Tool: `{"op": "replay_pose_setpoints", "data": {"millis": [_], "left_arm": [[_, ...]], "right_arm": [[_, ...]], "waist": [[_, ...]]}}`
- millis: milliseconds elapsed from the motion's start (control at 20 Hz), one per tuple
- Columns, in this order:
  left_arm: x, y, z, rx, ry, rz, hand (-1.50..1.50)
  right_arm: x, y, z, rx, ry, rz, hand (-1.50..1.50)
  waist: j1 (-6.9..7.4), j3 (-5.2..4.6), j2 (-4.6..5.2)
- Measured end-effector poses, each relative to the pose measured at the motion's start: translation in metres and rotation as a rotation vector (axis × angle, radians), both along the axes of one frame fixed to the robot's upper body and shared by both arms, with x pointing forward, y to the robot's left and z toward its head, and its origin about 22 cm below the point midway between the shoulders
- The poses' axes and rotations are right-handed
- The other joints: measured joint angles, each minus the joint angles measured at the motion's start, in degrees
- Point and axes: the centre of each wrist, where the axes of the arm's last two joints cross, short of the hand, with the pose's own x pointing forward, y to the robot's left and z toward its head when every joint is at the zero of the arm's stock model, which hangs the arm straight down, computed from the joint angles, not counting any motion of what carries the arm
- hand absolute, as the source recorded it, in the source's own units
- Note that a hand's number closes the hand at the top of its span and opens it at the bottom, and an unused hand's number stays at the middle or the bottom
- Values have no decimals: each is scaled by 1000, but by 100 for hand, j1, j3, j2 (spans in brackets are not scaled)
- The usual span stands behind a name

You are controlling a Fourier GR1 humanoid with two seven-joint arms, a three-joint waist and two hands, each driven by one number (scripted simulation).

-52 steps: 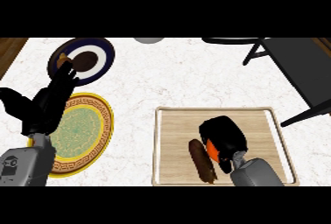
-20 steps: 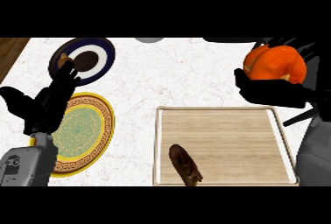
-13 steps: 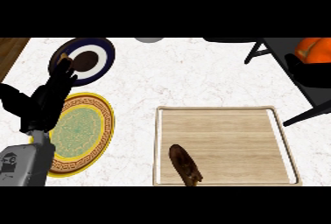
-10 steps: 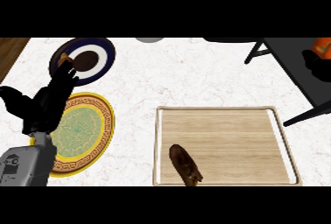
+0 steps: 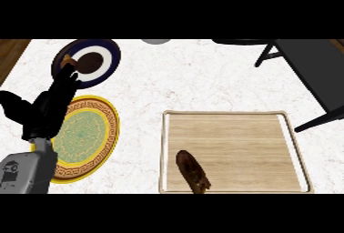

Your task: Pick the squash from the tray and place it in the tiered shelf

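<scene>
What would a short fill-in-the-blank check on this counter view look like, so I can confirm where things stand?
1. The brown object lies in the wooden ____.
2. The left hand shows at the view's ____ edge, fingers straight.
3. The yellow plate lies to the ____ of the tray.
Missing words: tray; left; left

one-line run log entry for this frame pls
squash: not in view | right hand: not in view | left hand: open, resting at left | tray: holds only brown oblong item | tiered shelf: top right

Kitchen: white marble counter (image 5: 201, 77), two plates (image 5: 101, 68), wooden tray (image 5: 235, 136).
</scene>
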Motion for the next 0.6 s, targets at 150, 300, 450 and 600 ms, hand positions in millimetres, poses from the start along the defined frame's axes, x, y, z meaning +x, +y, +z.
{"op": "replay_pose_setpoints", "data": {"millis": [150,300,450,600], "left_arm": [[2,-3,4,2,1,-6,0],[4,-6,6,3,-2,-12,0],[-2,-7,0,0,0,-14,0],[-2,-4,2,-4,-3,-8,0]], "right_arm": [[2,-16,-3,3,-9,6,150],[0,-30,-10,11,-26,16,150],[1,-40,-17,-1,-29,23,150],[1,-49,-18,0,-35,37,150]], "waist": [[16,-22,-3],[21,-44,-9],[34,-59,-22],[44,-77,-21]]}}
